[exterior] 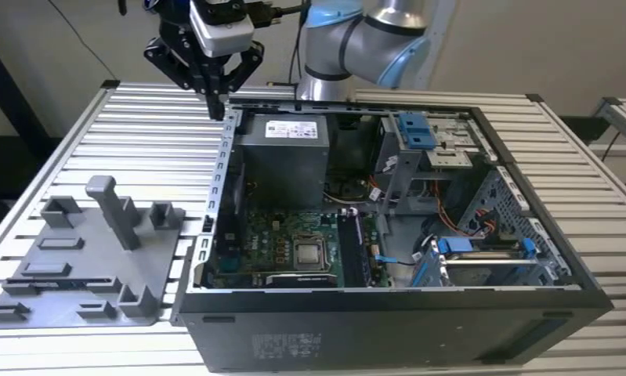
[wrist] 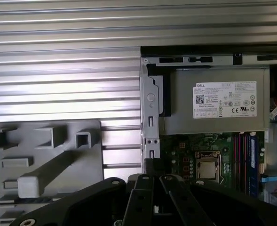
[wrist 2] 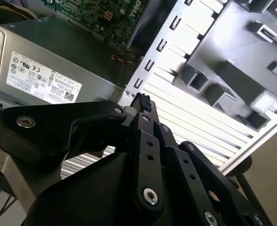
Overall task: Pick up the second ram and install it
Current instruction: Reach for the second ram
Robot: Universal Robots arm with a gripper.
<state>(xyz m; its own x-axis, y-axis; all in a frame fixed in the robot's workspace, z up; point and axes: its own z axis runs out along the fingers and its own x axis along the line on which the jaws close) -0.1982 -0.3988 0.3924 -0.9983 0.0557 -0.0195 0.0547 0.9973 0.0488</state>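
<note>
—Second ram [exterior: 67,280]: where do we log it?

—On the grey holder plate [exterior: 88,262], which lies on the slatted table [exterior: 135,141] at the exterior view's left of the computer case [exterior: 396,329]. We see the ram as a thin dark strip with a blue-green tint, lying along the near part of the plate. Nothing is touching it.

—Gripper [exterior: 218,110]?

—High at the case's far corner on the exterior view's left, just beside the power supply [exterior: 281,149] and well apart from the ram. The arm [exterior: 365,39] reaches in from behind the case.

—Fingers?

—Pressed together to a point. We see nothing pinched between them in the exterior view, and both wrist views agree: the black tips meet at [wrist 2: 143,101] and [wrist: 150,165].

—What lies under the tips?

—In the first wrist view they sit over the case's side wall, with the holder plate [wrist: 89,160] on one side and the power supply [wrist: 213,101] and processor [wrist: 207,169] on the other. The memory slots [wrist: 245,160] run beside the processor. We cannot tell how many sticks stand in them.

—Second wrist view?

—It shows the power supply [wrist 2: 44,70], table slats and the holder plate [wrist 2: 223,33] beyond the fingers.
</note>
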